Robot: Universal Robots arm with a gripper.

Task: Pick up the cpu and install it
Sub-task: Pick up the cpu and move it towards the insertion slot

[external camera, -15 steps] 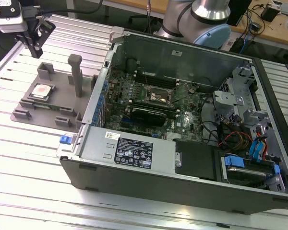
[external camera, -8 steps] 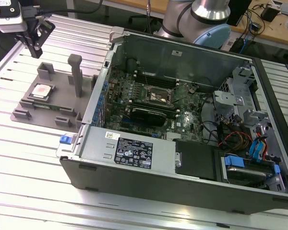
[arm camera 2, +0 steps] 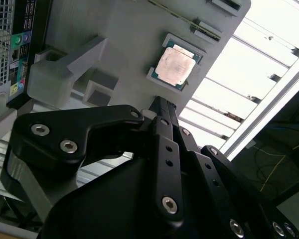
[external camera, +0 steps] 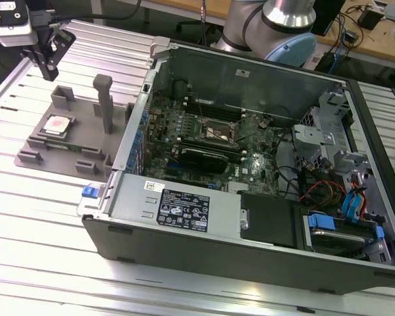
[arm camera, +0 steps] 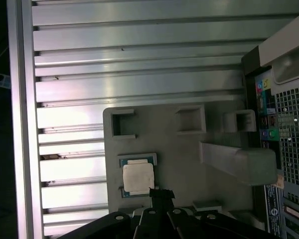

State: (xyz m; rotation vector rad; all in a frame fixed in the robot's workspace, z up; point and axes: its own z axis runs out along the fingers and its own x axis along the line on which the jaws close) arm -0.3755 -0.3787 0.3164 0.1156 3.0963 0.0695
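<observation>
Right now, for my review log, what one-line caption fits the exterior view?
Gripper hangs near the cpu, which rests in a grey holder beside the open computer case.

The cpu (external camera: 57,124) sits on the fixture (external camera: 85,135), beside the case (external camera: 263,79).

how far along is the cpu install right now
Done: nothing that shows. The cpu lies in its nest on the grey holder, outside the computer case. In hand: the gripper hovers above the holder, apart from the cpu. Left: picking it up and seating it in the motherboard socket.
</observation>
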